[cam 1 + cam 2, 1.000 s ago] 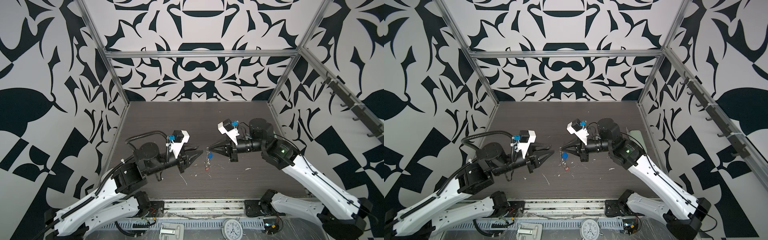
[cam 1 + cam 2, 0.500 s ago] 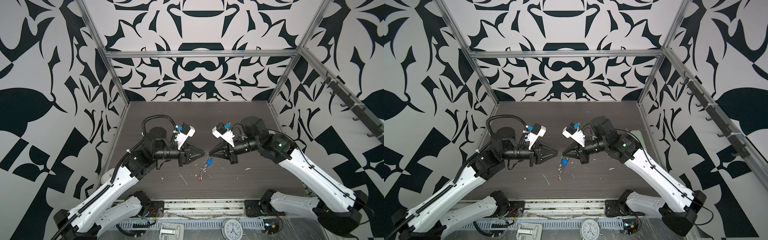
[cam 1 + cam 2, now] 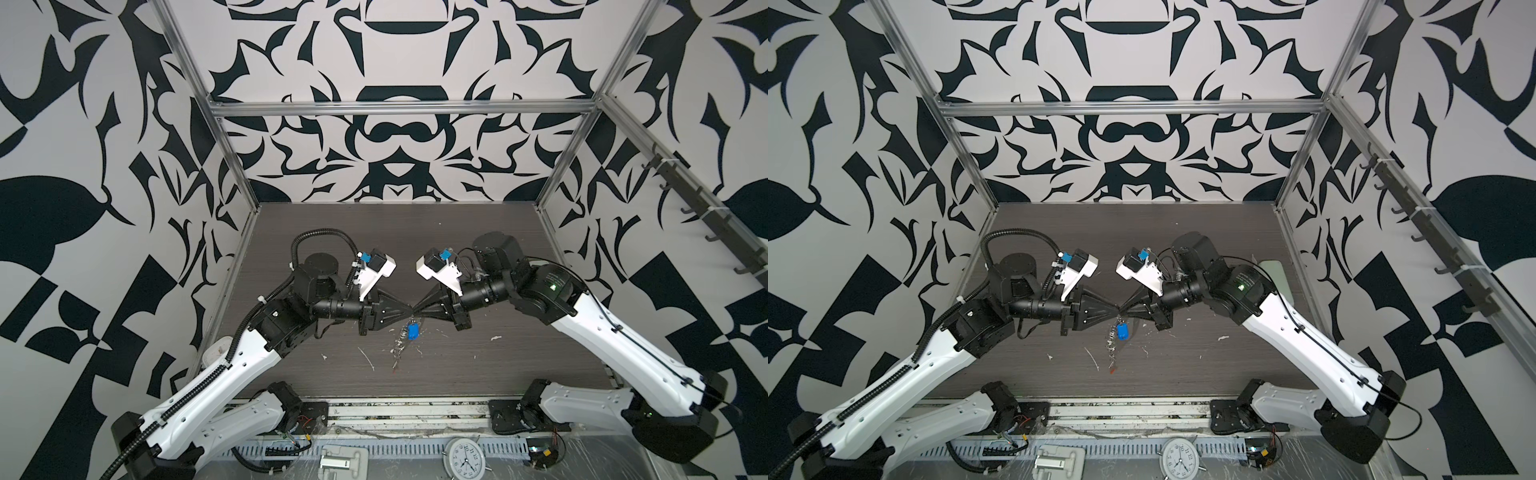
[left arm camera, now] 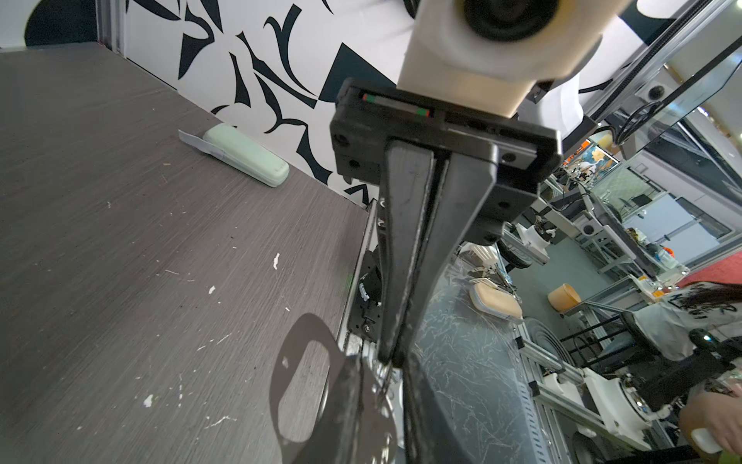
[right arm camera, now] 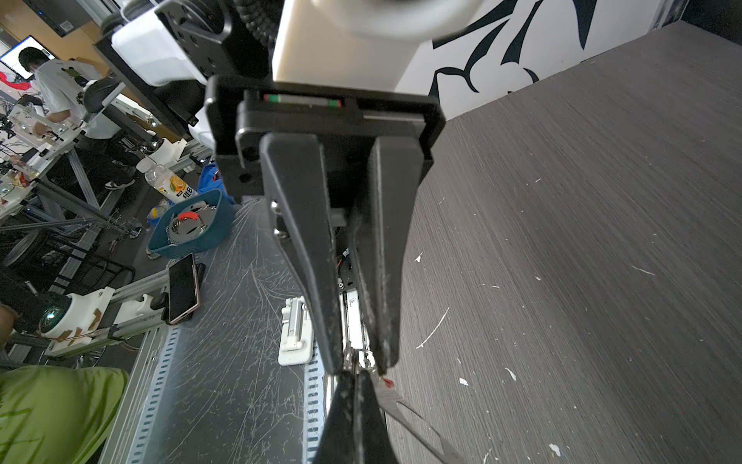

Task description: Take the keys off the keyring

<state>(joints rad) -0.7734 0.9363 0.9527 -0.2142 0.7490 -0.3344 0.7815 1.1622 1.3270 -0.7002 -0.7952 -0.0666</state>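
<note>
Keyring [image 3: 401, 337] long axis vertical

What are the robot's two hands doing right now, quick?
Left hand: almost closed around a ring of the keyring; a real grip cannot be told.
Right hand: closed, holding the keyring.

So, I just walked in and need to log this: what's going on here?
The right hand is shut on the keyring, held above the table with the blue-tagged key dangling from it. The left hand meets it tip to tip, bracketing one of the silver rings.
</note>
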